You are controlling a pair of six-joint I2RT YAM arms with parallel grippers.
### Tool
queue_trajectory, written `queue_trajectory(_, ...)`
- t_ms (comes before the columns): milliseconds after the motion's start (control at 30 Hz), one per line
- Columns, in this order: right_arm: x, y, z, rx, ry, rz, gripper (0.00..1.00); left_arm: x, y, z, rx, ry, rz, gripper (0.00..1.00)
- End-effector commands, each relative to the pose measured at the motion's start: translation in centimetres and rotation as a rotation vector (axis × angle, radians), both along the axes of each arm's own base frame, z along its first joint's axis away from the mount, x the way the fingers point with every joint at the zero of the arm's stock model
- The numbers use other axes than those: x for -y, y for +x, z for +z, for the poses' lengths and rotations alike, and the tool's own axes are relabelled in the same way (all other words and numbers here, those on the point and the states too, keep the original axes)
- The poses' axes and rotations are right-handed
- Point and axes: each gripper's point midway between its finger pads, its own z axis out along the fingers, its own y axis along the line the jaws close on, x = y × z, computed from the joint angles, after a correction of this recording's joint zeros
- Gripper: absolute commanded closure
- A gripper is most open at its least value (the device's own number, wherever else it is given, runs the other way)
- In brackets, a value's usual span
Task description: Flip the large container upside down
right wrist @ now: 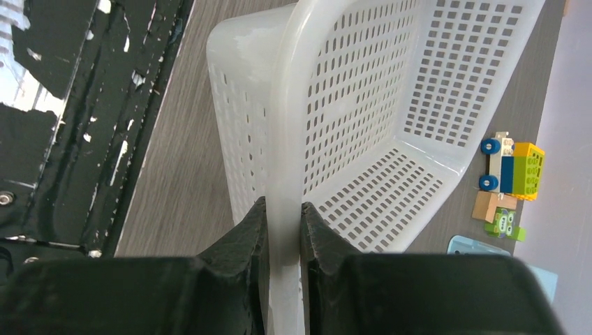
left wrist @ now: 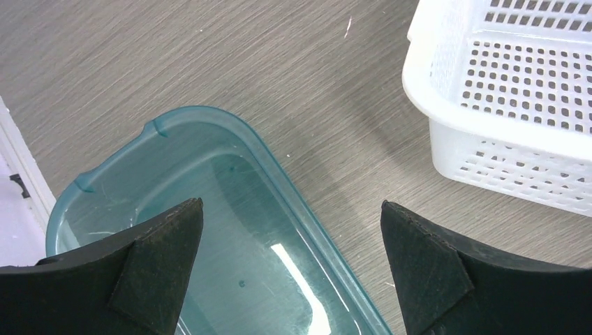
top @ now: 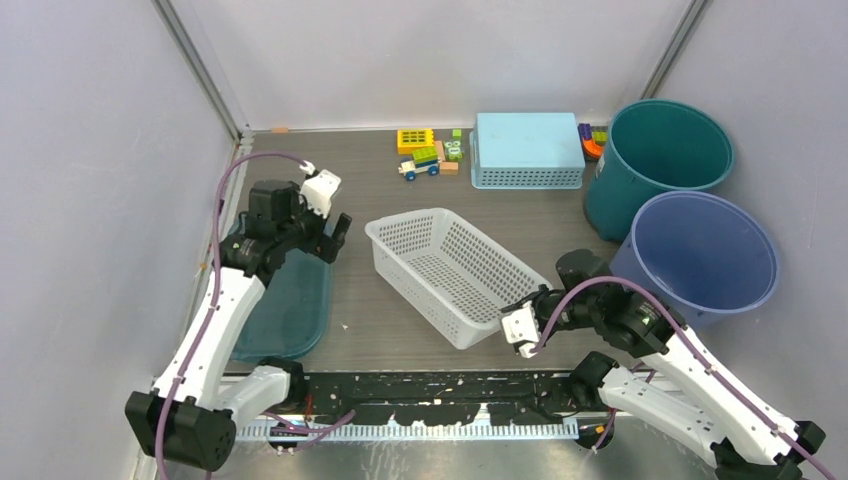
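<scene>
Basket [top: 455,275] mouth-up, apparently level, lengthwise diagonal; right tool [right wrist: 284,225] pinches rim [right wrist: 287,105] (left tool [left wrist: 292,213] agape).

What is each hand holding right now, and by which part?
The right hand is shut on the white basket, gripping its rim at the near end. The left hand is open over the teal tray, holding nothing.

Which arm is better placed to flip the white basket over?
Right. The right gripper is shut on the white basket at its rim. The left gripper hangs open over the teal tray, apart from the basket.
</scene>
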Motion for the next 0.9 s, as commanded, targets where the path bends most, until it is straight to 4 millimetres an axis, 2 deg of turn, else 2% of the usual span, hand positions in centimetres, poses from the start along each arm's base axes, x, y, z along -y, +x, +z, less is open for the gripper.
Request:
queue_trajectory(0,-1.6,-0.3,2.0,-0.035,0.123,0.015,0.99,-0.7,0.6,-0.7,-0.001,0.04,0.025,0.0)
queue_trajectory(100,-1.7,-0.2,2.6,-0.063,0.139,-0.003,0.99,-1.9,1.0,-3.3,-0.066,0.112,0.073,0.0)
queue_trajectory(167,-1.8,-0.3,3.0,-0.077,0.151,-0.004,0.99,-2.0,1.0,-4.8,-0.109,0.127,0.075,0.0)
queue_trajectory(367,-1.7,-0.6,3.9,-0.116,0.159,-0.002,0.99,-1.6,0.9,-7.5,-0.201,0.116,0.074,0.0)
queue_trajectory(533,-1.6,-1.0,5.4,-0.142,0.173,0.009,0.99,-2.7,1.3,-9.8,-0.255,0.179,0.121,0.0)
queue_trajectory(700,-1.6,-1.2,6.3,-0.163,0.182,0.017,0.99,-4.2,0.8,-11.5,-0.292,0.263,0.152,0.04)
queue_trajectory(867,-1.6,-1.2,6.4,-0.171,0.183,0.015,0.99,-5.2,0.1,-11.8,-0.288,0.313,0.161,0.09)
